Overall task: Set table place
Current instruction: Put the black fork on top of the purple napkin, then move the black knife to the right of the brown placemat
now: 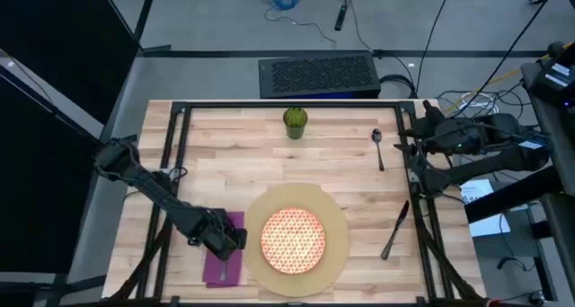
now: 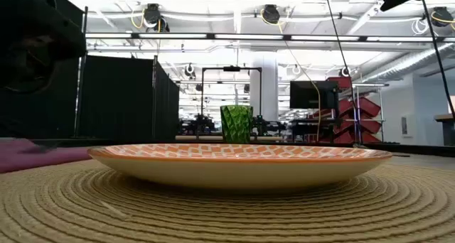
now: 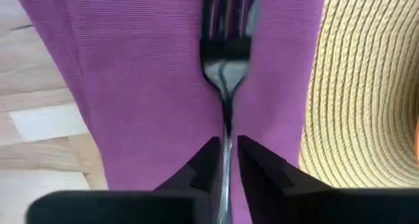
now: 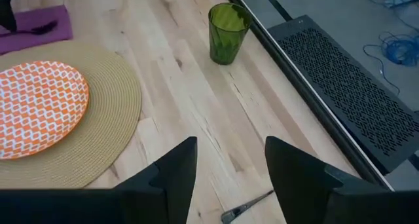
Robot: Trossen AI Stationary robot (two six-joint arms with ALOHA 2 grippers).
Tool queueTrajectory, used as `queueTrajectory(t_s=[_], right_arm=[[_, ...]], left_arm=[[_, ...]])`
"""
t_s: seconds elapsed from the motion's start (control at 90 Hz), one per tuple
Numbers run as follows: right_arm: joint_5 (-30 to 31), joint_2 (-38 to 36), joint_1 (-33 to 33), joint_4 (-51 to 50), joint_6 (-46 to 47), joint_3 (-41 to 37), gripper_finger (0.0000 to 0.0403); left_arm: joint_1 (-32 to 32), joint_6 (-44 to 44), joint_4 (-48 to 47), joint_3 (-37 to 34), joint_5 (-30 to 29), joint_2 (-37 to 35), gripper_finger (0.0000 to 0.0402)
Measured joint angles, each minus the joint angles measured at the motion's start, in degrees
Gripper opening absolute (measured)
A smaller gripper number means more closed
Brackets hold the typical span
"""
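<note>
A purple napkin (image 1: 225, 253) lies on the table (image 1: 243, 154) left of the round tan mat (image 1: 337, 244), which carries the orange-and-white plate (image 1: 292, 240). A metal fork (image 3: 226, 60) lies lengthwise on the napkin, with my left gripper (image 1: 220, 240) low over it and shut on its handle. The green cup (image 1: 295, 120) stands at the far middle. The spoon (image 1: 378, 147) and the knife (image 1: 395, 228) lie right of the mat. My right gripper (image 4: 229, 171) hangs open by the table's right edge, near the spoon, holding nothing. My left gripper pinches the fork's handle (image 3: 226, 152) between its two fingertips, just behind the neck. The fingers (image 3: 204, 164) come down from above, one on each side of the thin handle. The fork lies flat on the purple napkin, tines pointing away from the gripper.
Black metal rails (image 1: 175, 163) run along the table's left, right and far sides. A dark perforated box (image 1: 316, 75) sits beyond the far edge. Bare wood lies between the cup and the mat.
</note>
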Motion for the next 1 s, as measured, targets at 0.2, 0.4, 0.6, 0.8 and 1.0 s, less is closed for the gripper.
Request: queueTrajectory(t_s=[0.2,0.4,0.6,0.8,1.0], right_arm=[[0.0,0.0,0.0,0.0,0.0,0.0,0.0166],[0.3,0.0,0.0,0.1,2.7,0.0,0.0166],[1.0,-0.6,0.0,4.4,11.1,-5.6,0.0166],[-3.8,-0.4,-0.1,19.5,20.3,-23.5,0.0166],[-6.0,1.8,-4.1,41.5,28.0,-37.2,0.0166]], left_arm=[[1.1,4.9,-0.3,0.1,-6.3,-1.7,0.0107],[2.6,18.0,-9.9,7.1,-42.0,-12.4,0.0117],[2.9,53.4,-7.3,14.1,-63.6,-21.1,0.0118],[7.2,75.3,2.3,11.9,-65.7,-18.6,0.0118],[14.8,101.2,34.8,1.7,-54.3,-18.1,0.0118]])
